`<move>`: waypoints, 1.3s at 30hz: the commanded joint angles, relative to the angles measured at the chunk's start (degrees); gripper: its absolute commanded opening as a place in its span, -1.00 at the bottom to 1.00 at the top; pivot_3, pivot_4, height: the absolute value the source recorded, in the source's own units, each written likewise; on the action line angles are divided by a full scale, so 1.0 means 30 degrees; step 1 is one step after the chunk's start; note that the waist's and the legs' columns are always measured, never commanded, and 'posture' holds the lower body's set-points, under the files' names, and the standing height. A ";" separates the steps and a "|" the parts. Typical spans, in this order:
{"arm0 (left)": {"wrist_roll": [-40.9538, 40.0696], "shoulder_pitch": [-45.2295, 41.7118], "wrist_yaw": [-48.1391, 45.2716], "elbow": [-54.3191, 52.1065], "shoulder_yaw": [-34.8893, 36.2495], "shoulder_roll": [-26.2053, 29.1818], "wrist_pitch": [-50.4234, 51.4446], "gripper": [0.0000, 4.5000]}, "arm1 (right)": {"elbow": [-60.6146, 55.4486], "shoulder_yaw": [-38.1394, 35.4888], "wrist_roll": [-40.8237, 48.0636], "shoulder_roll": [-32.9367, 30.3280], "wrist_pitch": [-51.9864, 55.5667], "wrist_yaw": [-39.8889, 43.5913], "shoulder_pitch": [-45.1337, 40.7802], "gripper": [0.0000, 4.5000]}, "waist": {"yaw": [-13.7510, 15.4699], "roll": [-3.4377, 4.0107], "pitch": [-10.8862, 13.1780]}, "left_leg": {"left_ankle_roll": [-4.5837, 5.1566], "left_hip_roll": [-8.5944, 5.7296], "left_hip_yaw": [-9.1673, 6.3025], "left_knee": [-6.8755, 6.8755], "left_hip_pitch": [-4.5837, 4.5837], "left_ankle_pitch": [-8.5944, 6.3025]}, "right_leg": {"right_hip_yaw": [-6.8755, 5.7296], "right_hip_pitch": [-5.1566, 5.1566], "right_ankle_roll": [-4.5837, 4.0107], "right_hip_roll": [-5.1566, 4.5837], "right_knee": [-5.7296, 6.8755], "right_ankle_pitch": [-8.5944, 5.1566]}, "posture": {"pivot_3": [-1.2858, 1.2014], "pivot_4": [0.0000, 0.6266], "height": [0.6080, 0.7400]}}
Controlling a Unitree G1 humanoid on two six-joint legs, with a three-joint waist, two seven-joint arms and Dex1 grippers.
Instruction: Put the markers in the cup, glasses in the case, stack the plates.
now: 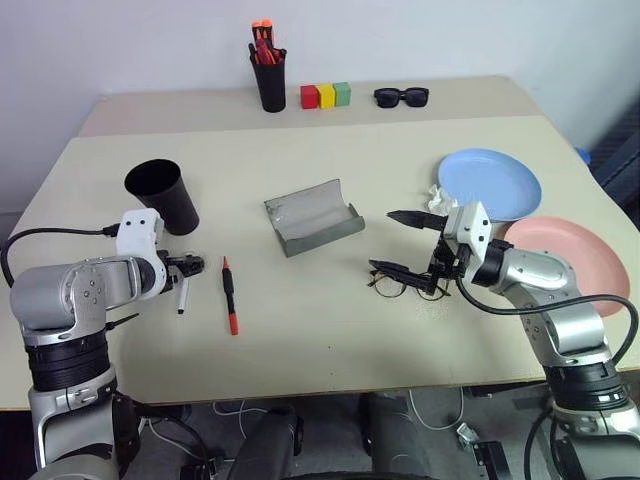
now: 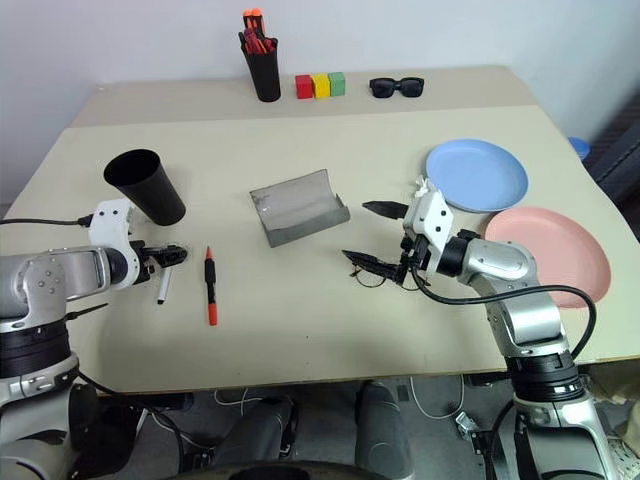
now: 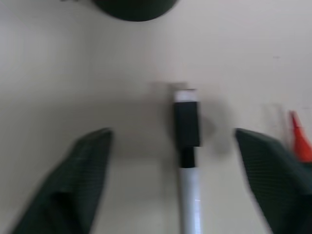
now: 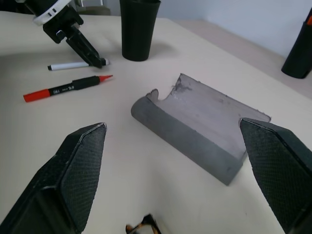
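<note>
Left gripper angled down, jaws apart astride white marker on table, lined up for pinching. Cup just beyond. Right gripper spread wide, empty, over glasses; case ahead.

No legible text found. The slim black-and-red marker, lying near the open grey hard-shell case, carries small pale print, too small to read.

Looked like a lab or test room — plain beige surface, bare white wall, loose cables beneath.
</note>
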 commanded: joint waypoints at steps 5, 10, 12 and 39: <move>0.0161 -0.0011 -0.0899 0.0195 -0.0913 -0.0071 -0.0067 -0.94 | -0.1028 -0.0472 0.0338 -0.0323 0.0164 -0.0093 -0.0128 1.00 | 0.0096 0.0001 -0.0005 | 0.0000 -0.0003 0.0001 0.0006 0.0002 0.0000 | 0.0003 0.0011 0.0001 -0.0004 -0.0001 0.0000 | 0.03 -0.52 1.00; -0.0341 -0.0134 -0.3000 -0.0944 -0.1941 0.1398 -0.2109 -0.99 | -0.0710 -0.0499 0.0238 -0.0235 0.0048 -0.0176 -0.0352 1.00 | 0.0081 -0.0003 -0.0003 | 0.0005 -0.0004 -0.0002 0.0007 0.0001 -0.0003 | 0.0002 0.0012 0.0001 -0.0004 0.0005 0.0001 | 0.03 -0.52 1.00; -0.1022 -0.0410 -0.4794 -0.1730 -0.2256 0.1737 -0.4028 -0.99 | -0.0568 -0.0518 0.0212 -0.0236 -0.0041 -0.0170 -0.0428 1.00 | 0.0033 -0.0014 0.0004 | 0.0000 -0.0002 -0.0005 0.0010 -0.0011 0.0000 | 0.0001 0.0004 -0.0001 -0.0003 0.0002 0.0003 | 0.03 -0.52 1.00; 0.1818 -0.4330 -0.5656 1.0121 0.1448 -0.0375 -2.8896 -0.99 | -0.0531 -0.0449 0.0528 -0.0173 0.0806 0.0060 -0.1219 1.00 | 0.0330 -0.0028 -0.0005 | -0.0021 -0.0002 0.0030 0.0040 -0.0026 0.0013 | 0.0012 0.0004 0.0017 -0.0003 -0.0039 0.0036 | 0.03 -0.52 1.00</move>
